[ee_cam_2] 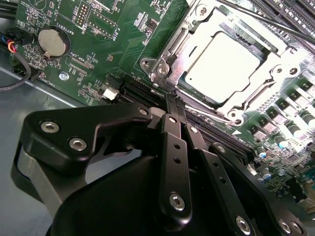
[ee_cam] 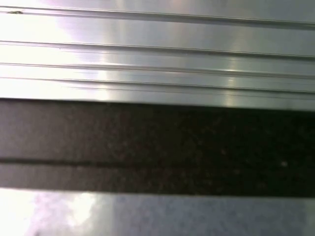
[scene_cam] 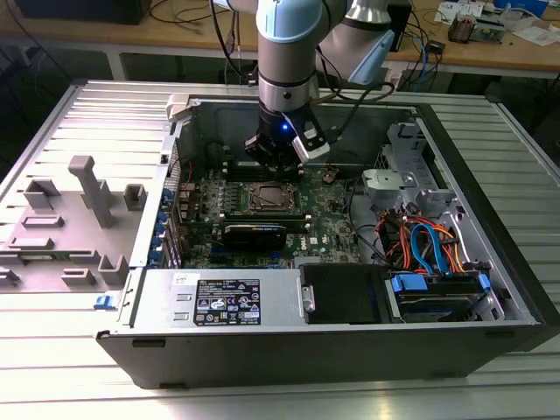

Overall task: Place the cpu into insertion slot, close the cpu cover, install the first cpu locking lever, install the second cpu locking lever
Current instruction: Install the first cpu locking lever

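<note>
Cpu seated in its socket, cover down, gripper tip at the socket's near edge

Cpu (ee_cam_2: 222, 63) lies flat in the insertion slot just ahead of the gripper (ee_cam_2: 175, 104), whose black fingers (ee_cam_2: 173, 142) are pressed together with nothing between them. The cpu cover (ee_cam_2: 197, 29) frames the chip and looks closed over it. A thin locking lever (ee_cam_2: 256, 17) runs along the socket's far side, beyond the chip from the gripper. In the exterior view the gripper (scene_cam: 278, 162) hangs over the motherboard (scene_cam: 328, 219) inside the open computer case (scene_cam: 490, 289) on the bench (scene_cam: 542, 262).
</note>
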`<state>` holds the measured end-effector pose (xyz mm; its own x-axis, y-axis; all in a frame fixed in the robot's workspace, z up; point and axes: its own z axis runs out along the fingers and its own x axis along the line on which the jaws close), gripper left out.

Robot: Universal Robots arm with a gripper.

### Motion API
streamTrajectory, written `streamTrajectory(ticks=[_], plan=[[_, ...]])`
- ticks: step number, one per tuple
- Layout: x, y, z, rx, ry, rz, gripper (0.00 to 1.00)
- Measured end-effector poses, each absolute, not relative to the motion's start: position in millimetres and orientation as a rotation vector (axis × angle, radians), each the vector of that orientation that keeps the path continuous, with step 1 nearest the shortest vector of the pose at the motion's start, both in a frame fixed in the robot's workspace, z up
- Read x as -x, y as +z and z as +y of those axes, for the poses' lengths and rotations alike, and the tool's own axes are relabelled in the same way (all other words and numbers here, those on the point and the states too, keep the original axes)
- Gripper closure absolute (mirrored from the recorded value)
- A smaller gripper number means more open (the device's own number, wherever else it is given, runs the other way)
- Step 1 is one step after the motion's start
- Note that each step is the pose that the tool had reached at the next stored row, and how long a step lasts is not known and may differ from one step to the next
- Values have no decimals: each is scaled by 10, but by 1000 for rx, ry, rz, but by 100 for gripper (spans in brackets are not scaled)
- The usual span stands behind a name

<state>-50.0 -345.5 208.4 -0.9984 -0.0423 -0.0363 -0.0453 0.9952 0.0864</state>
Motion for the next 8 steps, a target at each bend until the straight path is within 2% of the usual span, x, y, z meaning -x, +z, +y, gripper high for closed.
streamTrajectory(ticks=[8], plan=[[500, 2069, -3455, 68, 136, 3103, 89]])
